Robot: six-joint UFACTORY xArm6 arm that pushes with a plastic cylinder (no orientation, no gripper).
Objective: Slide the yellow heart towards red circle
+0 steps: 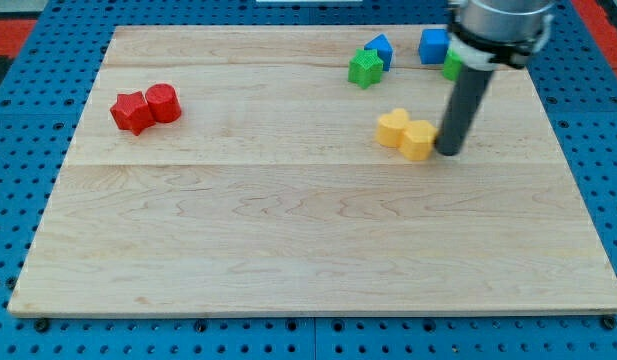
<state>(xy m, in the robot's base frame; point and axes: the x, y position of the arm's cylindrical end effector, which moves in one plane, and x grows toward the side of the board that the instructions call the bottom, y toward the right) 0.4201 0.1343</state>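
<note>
Pale wood, grained in long horizontal bands, makes up the board (288,250), which sits on a blue pegboard surface (18,150) dotted with holes. We list eight small blocks, all matte and chunky. At the view's left, a red circle (163,102) stands touching a red star-like block (132,112) just to its left. Right of centre, toward the top, two yellow blocks touch: the left one (393,127) looks like the yellow heart, though we cannot tell its lobes for sure; the right one (419,140) is angular, its shape unclear. Our tip (450,152) rests just beside that right yellow block, on its right side, the dark rod rising straight to the arm's grey body. There are no jaws to report; the arm ends in the bare rod. Near the top edge we note a green star-like block (365,68) touching a blue block (380,49), a blue cube (434,45), and a green block (452,66) partly hidden behind the rod. Between the yellow pair and the red pair the wood lies open; the whole bottom half is bare to the edges.
</note>
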